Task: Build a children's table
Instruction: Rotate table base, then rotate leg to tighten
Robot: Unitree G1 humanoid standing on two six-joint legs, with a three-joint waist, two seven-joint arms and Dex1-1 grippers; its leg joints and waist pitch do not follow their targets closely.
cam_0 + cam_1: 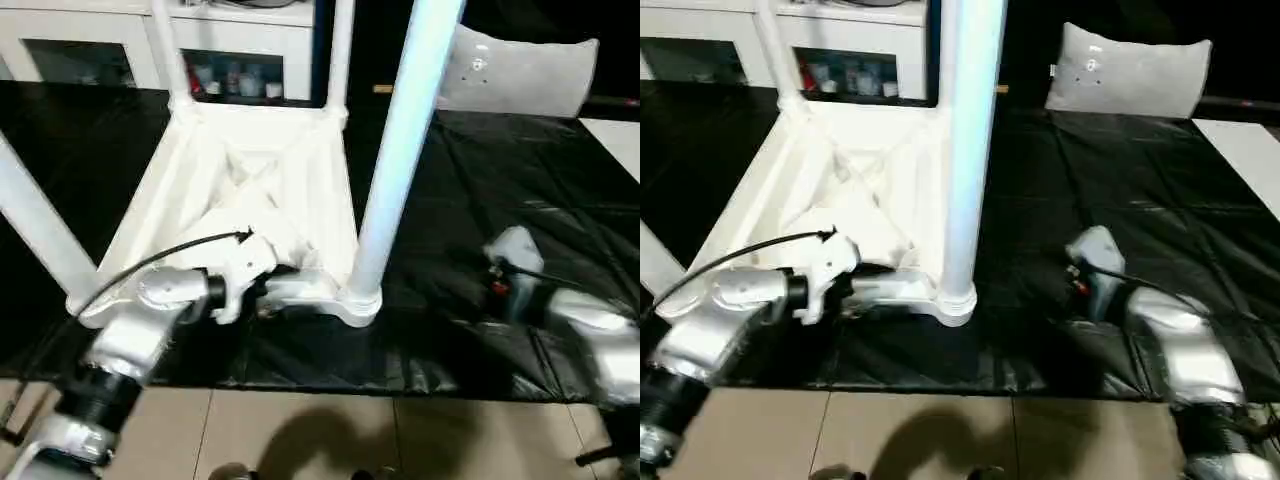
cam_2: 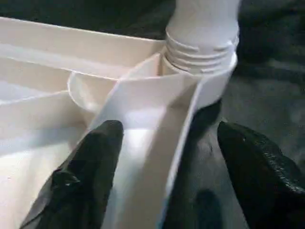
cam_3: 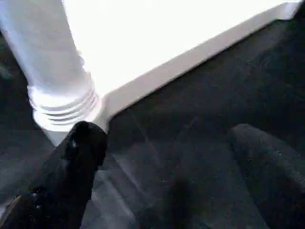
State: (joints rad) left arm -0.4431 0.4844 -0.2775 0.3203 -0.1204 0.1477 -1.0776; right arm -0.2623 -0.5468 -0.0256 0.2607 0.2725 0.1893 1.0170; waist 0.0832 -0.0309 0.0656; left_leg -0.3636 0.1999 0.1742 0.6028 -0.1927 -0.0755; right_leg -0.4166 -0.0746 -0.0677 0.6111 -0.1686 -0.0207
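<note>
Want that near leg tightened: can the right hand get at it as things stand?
Probably yes: the right hand is open beside the leg, and between them lies bare black sheet.

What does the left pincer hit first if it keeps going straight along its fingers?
Most likely the table top's near rim wall, which its open fingers straddle, running to the corner socket holding the leg. Depth is unclear.

Black sheet (image 1: pixel 480 200) over beige tiled floor (image 1: pixel 300 430), white cabinet (image 1: pixel 90 40) behind.
</note>
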